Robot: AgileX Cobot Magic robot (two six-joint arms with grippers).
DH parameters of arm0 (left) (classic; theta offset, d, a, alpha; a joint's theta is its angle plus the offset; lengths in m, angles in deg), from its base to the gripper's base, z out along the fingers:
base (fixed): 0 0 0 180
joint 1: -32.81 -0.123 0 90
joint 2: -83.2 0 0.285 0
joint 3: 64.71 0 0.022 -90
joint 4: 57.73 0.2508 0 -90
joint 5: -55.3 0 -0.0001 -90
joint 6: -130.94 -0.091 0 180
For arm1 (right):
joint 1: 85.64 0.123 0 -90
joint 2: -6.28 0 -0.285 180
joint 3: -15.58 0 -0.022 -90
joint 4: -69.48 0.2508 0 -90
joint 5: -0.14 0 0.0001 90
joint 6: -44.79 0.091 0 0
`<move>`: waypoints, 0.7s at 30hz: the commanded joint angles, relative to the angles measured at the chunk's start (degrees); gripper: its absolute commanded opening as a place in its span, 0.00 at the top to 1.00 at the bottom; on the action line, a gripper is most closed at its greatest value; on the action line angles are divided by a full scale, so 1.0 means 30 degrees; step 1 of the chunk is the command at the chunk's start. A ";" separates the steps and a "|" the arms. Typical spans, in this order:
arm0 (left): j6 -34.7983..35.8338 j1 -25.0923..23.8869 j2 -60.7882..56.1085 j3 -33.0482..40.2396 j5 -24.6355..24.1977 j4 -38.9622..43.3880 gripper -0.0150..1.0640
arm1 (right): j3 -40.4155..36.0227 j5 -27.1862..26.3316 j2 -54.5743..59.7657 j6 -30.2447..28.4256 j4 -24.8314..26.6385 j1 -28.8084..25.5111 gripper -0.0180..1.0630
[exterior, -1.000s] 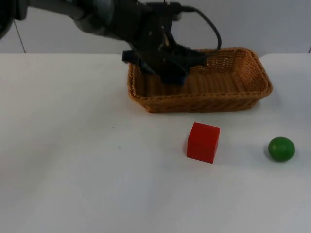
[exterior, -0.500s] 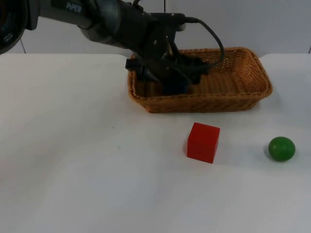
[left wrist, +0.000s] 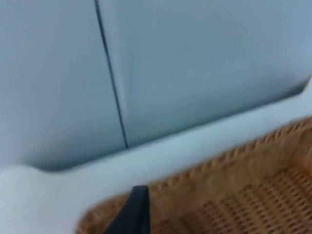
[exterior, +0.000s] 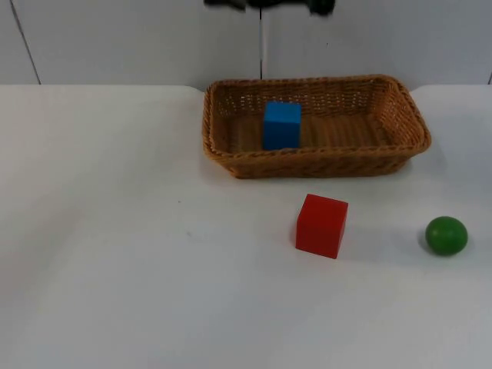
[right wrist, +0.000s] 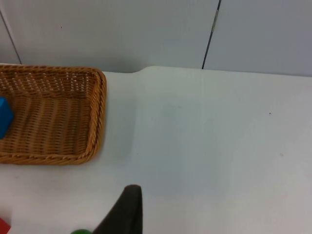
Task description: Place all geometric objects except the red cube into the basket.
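A blue cube [exterior: 282, 124] stands inside the wicker basket [exterior: 319, 164] at the back of the table, left of its middle. The red cube [exterior: 321, 224] sits on the table in front of the basket. A green ball [exterior: 446, 235] lies to the cube's right, near the table's right edge. My left gripper [exterior: 265, 4] hangs high above the basket's far rim, open and holding nothing. The left wrist view takes in the basket's rim [left wrist: 234, 168]. My right gripper [right wrist: 127, 209] is out of the top view.
The grey partition wall [exterior: 115, 38] closes off the table behind the basket. Bare white table [exterior: 115, 254] spreads across the left half and the front.
The left gripper was down inside the basket; it has let go of the blue cube and risen up and back to the picture's upper edge. The red cube and green ball have not moved.
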 commanded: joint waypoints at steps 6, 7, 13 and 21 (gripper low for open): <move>-0.3666 -0.0649 -0.4212 -0.0006 -0.1067 -0.0960 0.02 | 0.0098 -0.0601 -0.0044 0.0027 0.0066 0.0085 0.02; -0.4661 -0.0846 -0.4593 0.0281 -0.0927 -0.2002 0.02 | 0.0098 -0.0684 -0.0044 0.0027 0.0103 0.0085 0.02; -0.8245 -0.3026 -0.6962 0.5255 -0.0184 -0.7970 0.02 | 0.0098 -0.0647 -0.0044 0.0027 0.0103 0.0085 0.02; -0.7723 -0.4938 -1.2491 1.3596 0.1667 -0.7679 0.02 | 0.0098 -0.0002 -0.0044 0.0027 0.0103 0.0085 0.02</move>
